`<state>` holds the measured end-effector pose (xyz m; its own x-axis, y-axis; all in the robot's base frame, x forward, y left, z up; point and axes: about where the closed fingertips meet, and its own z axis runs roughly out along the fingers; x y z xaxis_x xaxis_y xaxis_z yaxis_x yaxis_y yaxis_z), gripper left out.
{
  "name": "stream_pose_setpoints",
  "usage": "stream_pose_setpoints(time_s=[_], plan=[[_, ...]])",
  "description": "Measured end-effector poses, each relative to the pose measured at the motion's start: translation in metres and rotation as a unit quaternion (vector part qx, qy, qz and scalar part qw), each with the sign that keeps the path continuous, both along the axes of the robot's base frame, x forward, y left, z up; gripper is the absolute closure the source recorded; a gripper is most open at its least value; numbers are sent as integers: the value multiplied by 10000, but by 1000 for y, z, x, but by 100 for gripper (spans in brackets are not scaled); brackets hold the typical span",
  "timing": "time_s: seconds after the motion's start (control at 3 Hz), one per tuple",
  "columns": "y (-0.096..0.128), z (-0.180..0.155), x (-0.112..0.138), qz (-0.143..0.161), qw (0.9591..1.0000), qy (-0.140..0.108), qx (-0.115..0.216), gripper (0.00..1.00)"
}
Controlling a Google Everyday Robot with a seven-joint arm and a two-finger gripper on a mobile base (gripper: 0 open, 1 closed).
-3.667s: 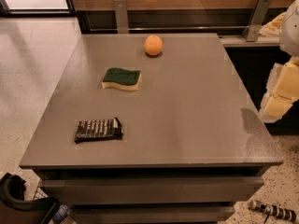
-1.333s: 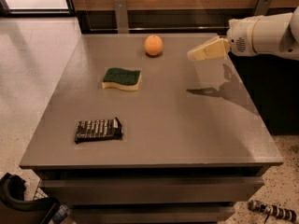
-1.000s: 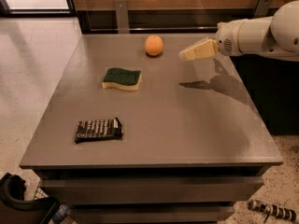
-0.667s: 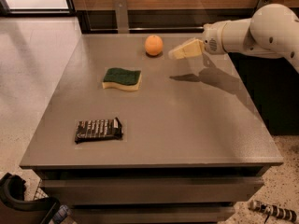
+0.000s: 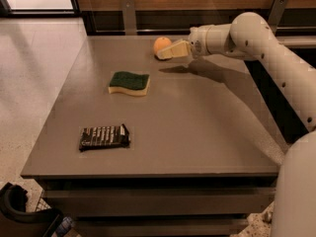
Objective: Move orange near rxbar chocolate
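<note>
A: L to R, pls. What's at left?
B: Front-left of the table (image 5: 197, 122): chocolate bar (image 5: 104, 137), lying flat, long axis left-right, approx. parallel w/ the front edge. Further back is a sponge (image 5: 129, 82), apart from everything.
A: And the orange (image 5: 160, 44)?
B: Back edge, about mid-table. It's well apart from the bar, which lies fwd and left of it, w/ the sponge roughly on that line.
A: Where's the tool (image 5: 165, 53)?
B: Just right of the orange, pointing left at it, low over the table. The one arm (image 5: 256, 38) reaches in from the right, so the fruit sits right at the tool's tip, on its left.
A: Apart, together, clamped?
B: Can't tell, it reads as one pale wedge. It covers the orange's lower right, so touching vs. just beside is unclear. The arm is cut off at the right edge, and the bar's print isn't legible.
</note>
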<state>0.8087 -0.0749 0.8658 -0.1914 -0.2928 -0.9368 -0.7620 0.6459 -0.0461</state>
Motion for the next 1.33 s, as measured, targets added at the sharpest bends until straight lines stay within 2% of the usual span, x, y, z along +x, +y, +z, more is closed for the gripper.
stream_pose_setpoints(time_s=[0.33,0.67,1.33], plan=[[18,-10,18,104,9998,47,179,0],[36,-23,24,283,9991,107,300,16],[43,-27,24,335,9989,134,314,62]])
